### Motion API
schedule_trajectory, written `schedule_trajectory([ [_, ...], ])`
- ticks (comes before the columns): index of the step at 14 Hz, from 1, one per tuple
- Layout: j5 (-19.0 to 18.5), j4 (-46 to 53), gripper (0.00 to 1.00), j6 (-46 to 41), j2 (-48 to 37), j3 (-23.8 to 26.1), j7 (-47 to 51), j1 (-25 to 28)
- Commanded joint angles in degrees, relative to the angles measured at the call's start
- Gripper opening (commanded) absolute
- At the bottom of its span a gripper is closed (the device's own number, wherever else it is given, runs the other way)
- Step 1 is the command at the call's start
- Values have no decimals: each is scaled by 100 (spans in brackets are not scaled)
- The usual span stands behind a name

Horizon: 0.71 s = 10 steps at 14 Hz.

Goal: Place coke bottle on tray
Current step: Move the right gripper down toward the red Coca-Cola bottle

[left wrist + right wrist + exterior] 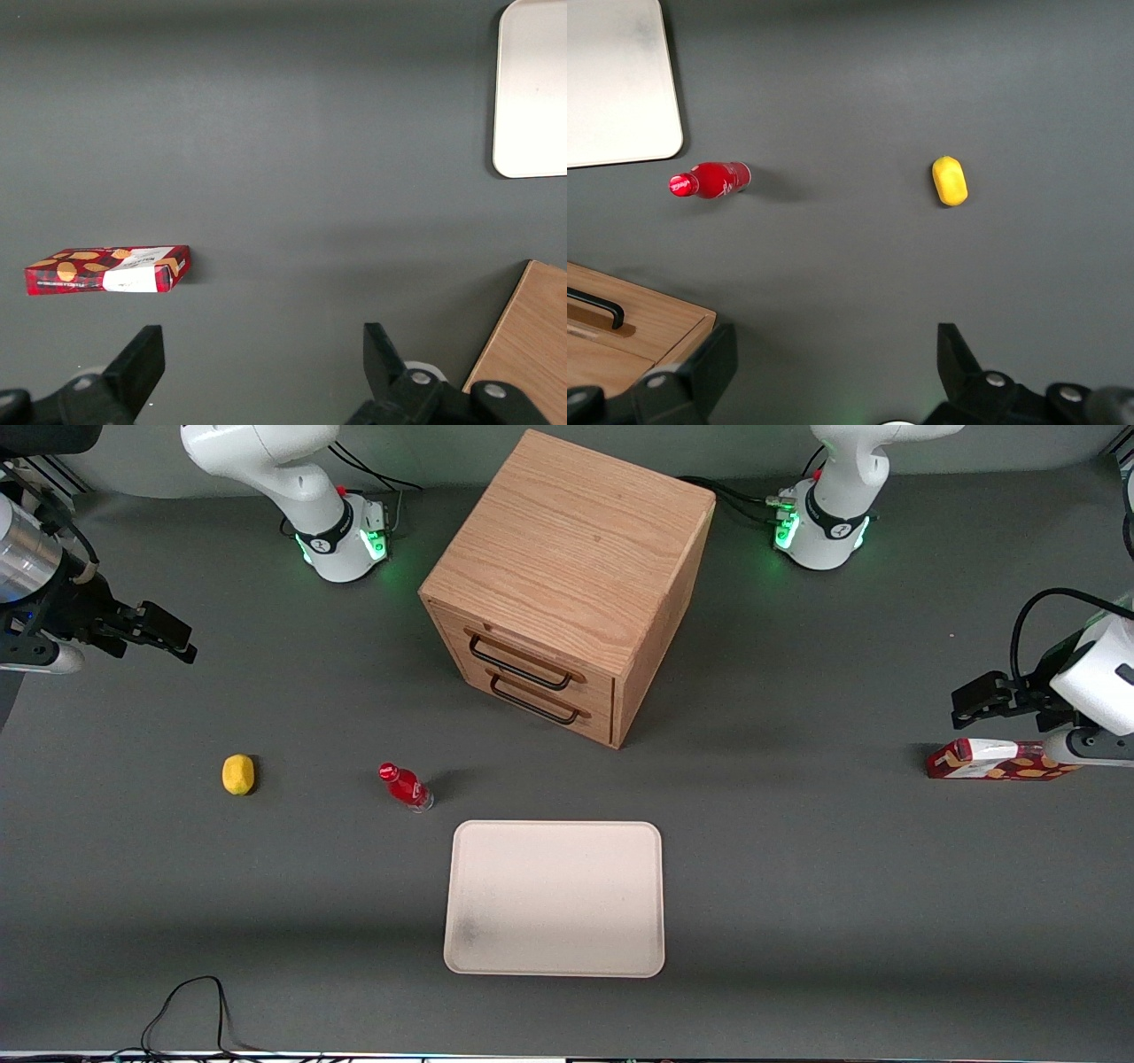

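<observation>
At the left edge of the front frame your gripper (164, 638) hangs with fingers apart, well clear of the upright coke bottle (406, 786) standing near the tray (555, 957) corner.

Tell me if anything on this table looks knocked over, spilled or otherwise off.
Nothing is spilled or damaged. The coke bottle stands on the table just off the tray, not on it, and the tray carries a faint grey smudge. The gripper hangs open above the working arm's end of the table, holding nothing.
</observation>
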Motion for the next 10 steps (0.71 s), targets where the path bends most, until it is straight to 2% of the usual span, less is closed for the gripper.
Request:
schedule_trajectory([
  [1,103,287,100,-131,156,20,-78,7],
  [3,103,707,100,-148,559,99,-26,7],
  [6,121,1437,100,-148,1350,590,263,16],
  [8,383,1719,100,-26,1816,916,623,16],
  [10,498,1599,100,490,2063,1031,765,33],
])
